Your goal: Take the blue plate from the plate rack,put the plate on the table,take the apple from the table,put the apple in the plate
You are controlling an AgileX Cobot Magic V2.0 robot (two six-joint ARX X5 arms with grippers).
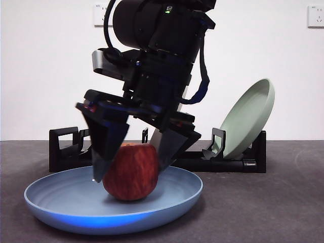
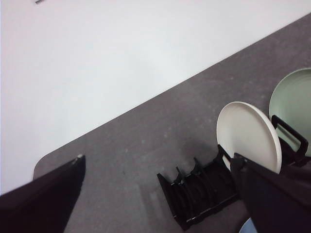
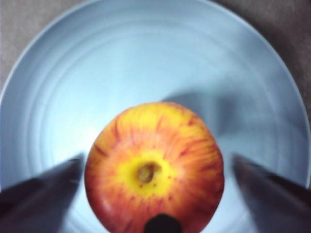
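While the red apple with yellowish streaks [image 1: 131, 172] rests inside the large round light-blue matte plate [image 1: 66, 202], it is flanked by the two black jaws of the right gripper [image 1: 129, 167], which are spread slightly wider than the fruit; narrow gaps are seen on both sides in the right wrist view. The plate is laid flat on the dark grey matte table [image 1: 283, 202]. Behind it, a pale green plate [image 1: 248, 119] is held tilted in the long low black plastic rack [image 1: 238, 159]. The left gripper [image 2: 155, 194] is held high with jaws wide, above the rack's cream-white plate [image 2: 248, 136].
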